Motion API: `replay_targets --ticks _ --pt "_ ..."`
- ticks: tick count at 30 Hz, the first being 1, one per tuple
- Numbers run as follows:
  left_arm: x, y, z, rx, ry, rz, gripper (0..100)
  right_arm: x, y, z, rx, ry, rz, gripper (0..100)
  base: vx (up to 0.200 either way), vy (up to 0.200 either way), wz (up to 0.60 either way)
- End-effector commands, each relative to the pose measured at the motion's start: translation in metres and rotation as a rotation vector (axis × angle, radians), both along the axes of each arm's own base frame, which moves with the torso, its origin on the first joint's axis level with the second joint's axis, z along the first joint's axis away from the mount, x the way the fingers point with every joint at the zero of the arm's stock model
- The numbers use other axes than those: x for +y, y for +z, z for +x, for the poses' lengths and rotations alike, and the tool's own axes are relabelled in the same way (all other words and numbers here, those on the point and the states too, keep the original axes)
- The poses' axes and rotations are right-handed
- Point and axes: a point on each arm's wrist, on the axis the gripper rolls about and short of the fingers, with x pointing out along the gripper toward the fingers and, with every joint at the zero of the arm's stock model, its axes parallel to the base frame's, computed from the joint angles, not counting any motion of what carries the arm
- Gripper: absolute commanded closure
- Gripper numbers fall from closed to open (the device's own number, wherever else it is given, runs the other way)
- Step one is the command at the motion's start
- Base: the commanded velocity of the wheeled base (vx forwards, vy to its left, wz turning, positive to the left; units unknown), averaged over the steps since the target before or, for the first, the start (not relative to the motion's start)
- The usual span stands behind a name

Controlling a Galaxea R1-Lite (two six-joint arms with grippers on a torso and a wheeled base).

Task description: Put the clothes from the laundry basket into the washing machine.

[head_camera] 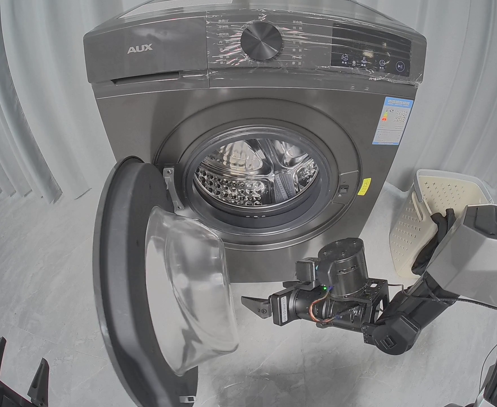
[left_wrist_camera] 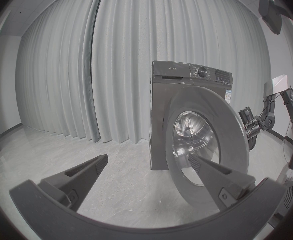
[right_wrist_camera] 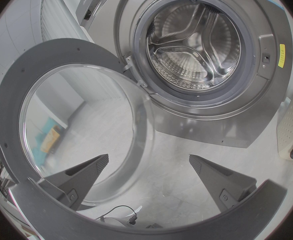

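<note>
My left tool [head_camera: 21, 358] and right tool [head_camera: 254, 306] are spread; my right arm half hides the laundry basket [head_camera: 405, 227] and dark clothes [head_camera: 440, 225].

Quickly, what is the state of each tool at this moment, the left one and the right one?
Left tool: open, holding nothing.
Right tool: open, holding nothing.

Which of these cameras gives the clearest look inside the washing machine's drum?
The right wrist view: it looks almost straight into the drum, showing its ribs and holes. The head view sees it from higher up, at a steeper angle. In the left wrist view the open door stands in front of it.
</note>
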Motion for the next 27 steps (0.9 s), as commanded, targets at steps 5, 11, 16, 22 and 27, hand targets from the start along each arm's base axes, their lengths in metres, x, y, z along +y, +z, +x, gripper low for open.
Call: replay_targets --ticks 5,11,16,22,27 --pt "0.0 -0.004 0.0 0.001 0.001 -0.001 0 0.002 0.001 0.004 -0.01 -0.002 0.012 0 0.0 0.0 0.0" --pt "0.0 -0.004 0.0 0.002 0.001 -0.001 0 0.016 0.002 0.018 -0.028 0.012 0.035 0 -0.167 0.0 0.0" --pt "0.0 -0.005 0.0 0.002 0.001 0.001 0 0.027 -0.005 0.026 -0.025 0.02 0.036 0 -0.04 0.0 0.0" --pt "0.0 -0.004 0.0 0.001 0.001 0.001 0 0.041 -0.016 0.036 -0.013 0.026 0.026 0 0.0 0.0 0.0" --pt "0.0 -0.004 0.0 0.001 0.001 0.001 0 0.064 -0.02 0.037 -0.025 0.045 0.057 0 0.0 0.0 0.0"
